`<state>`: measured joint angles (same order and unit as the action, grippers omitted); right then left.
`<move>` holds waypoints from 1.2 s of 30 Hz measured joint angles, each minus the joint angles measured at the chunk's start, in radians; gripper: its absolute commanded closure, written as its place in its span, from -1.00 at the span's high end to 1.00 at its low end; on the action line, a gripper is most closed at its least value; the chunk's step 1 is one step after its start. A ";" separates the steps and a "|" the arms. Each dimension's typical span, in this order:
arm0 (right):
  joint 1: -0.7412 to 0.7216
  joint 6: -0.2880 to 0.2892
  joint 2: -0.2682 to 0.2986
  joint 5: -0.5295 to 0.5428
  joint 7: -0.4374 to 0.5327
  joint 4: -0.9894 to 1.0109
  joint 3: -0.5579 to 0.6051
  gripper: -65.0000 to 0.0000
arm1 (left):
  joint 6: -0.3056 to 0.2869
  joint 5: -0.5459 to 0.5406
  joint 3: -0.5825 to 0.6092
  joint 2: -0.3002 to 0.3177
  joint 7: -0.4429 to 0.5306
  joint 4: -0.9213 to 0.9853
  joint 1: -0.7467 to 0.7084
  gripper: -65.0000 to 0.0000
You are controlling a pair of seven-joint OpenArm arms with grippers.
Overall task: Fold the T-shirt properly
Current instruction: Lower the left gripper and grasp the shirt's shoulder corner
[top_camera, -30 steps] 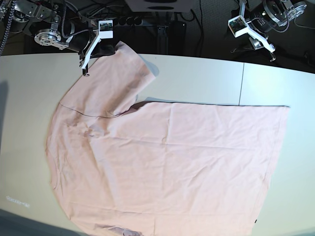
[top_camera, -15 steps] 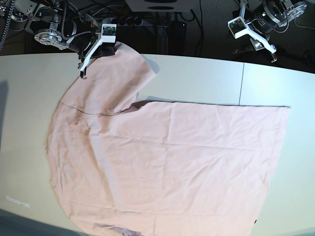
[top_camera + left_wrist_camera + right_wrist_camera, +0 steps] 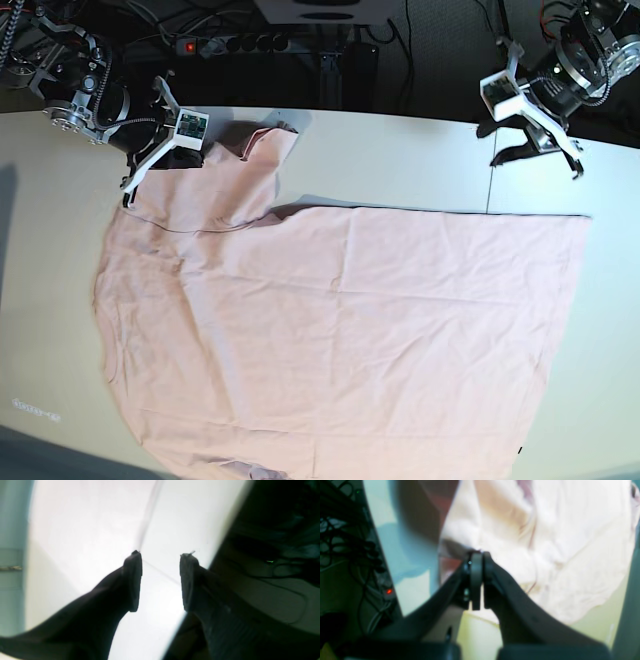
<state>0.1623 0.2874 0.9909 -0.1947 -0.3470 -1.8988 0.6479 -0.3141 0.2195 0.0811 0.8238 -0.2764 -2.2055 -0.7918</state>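
Pale tabletop (image 3: 400, 160) fills my base view, with cables and dark floor behind it, and the T-shirt (image 3: 340, 340) lies spread nearly flat across most of it, plain pink side up, no lettering showing. I read this as the opening of the fold: the far sleeve (image 3: 240, 170) is bunched and partly lifted toward the back edge, and my right gripper (image 3: 477, 555) has its jaws pressed together at the sleeve's edge. The right wrist view shows the two pads meeting with pale cloth right at the tips, so I judge it is pinching the sleeve hem, though blur keeps me from seeing the fabric between the pads. My left gripper (image 3: 160, 555) hangs over bare table near the seam, jaws parted with clear space between, well apart from the shirt's straight hem edge (image 3: 585, 300). Next I would keep holding the sleeve with my right gripper while my left gripper goes down to the shirt's back right corner.
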 measured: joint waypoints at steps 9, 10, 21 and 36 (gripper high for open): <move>-0.013 0.002 -0.030 -0.002 0.014 0.084 0.000 -1.00 | -0.066 -0.049 0.005 0.079 0.102 0.138 0.163 -0.13; -0.013 0.002 -0.030 -0.003 0.013 0.084 0.000 -1.00 | -0.079 -0.046 0.005 0.089 0.121 0.163 0.175 -0.13; -0.013 0.003 -0.030 -0.004 0.013 0.084 0.000 -1.00 | -0.178 -0.028 0.010 0.194 0.268 0.410 0.272 -0.02; -0.013 0.003 -0.030 -0.004 0.013 0.084 0.000 -1.00 | -0.045 0.086 0.407 0.161 0.236 0.666 0.582 -0.02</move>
<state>0.1497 0.2905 0.9607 -0.1986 -0.3336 -1.8145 0.6483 -0.3595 0.3054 0.4885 0.9848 -0.0406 -1.5398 -0.2096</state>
